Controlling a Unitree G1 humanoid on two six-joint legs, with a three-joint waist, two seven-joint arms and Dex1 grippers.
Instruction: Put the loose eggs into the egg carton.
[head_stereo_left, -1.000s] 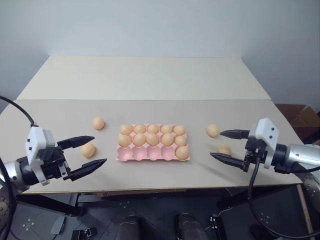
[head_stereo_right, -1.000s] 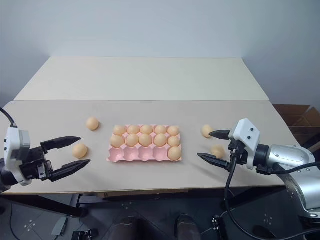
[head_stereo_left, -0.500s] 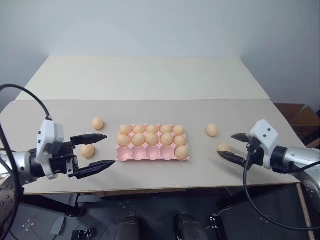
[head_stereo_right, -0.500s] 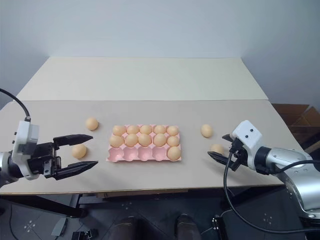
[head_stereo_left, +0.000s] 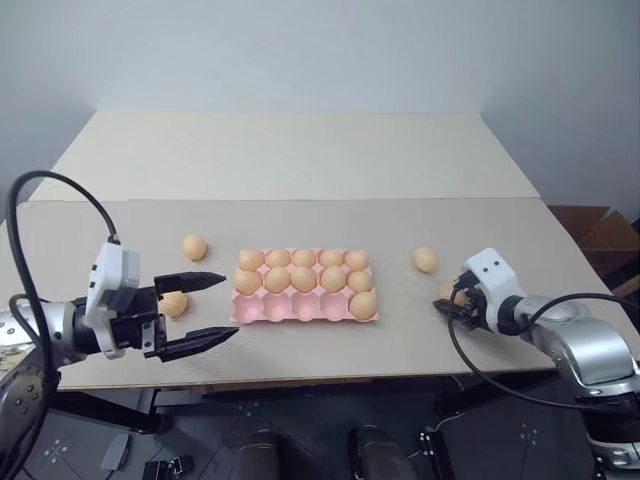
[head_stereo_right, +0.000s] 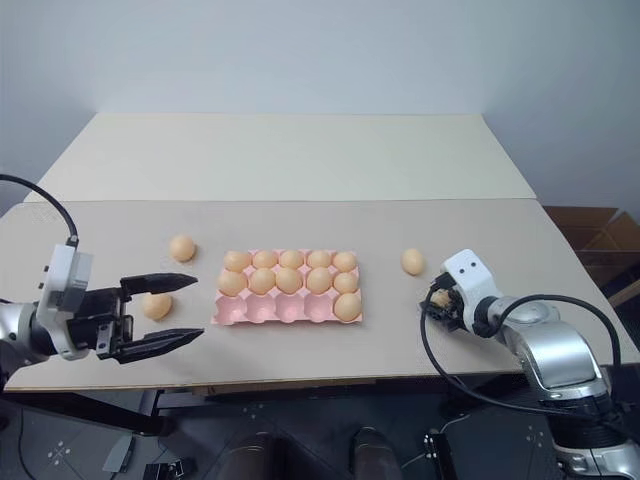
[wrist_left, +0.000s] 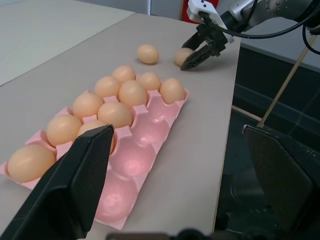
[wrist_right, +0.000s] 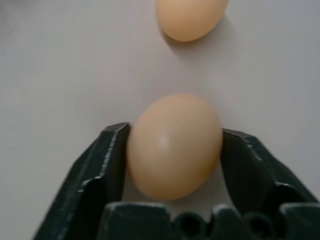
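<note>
The pink egg carton lies mid-table; its two far rows are full of eggs, one egg sits in the near row's right cup, and the other near cups are empty. My right gripper rests on the table right of the carton, shut on a loose egg, with both fingers touching its sides. Another loose egg lies just beyond it. Two more loose eggs lie left of the carton. My left gripper is open, level above the table, beside the nearer left egg.
The beige table runs far back behind the carton, with a seam across its middle. Its front edge is close to both grippers. A cardboard box stands on the floor off the right side.
My right gripper dropped down and forward onto the near right egg and shut around it. My left gripper drifted slightly right toward the carton, still open.
</note>
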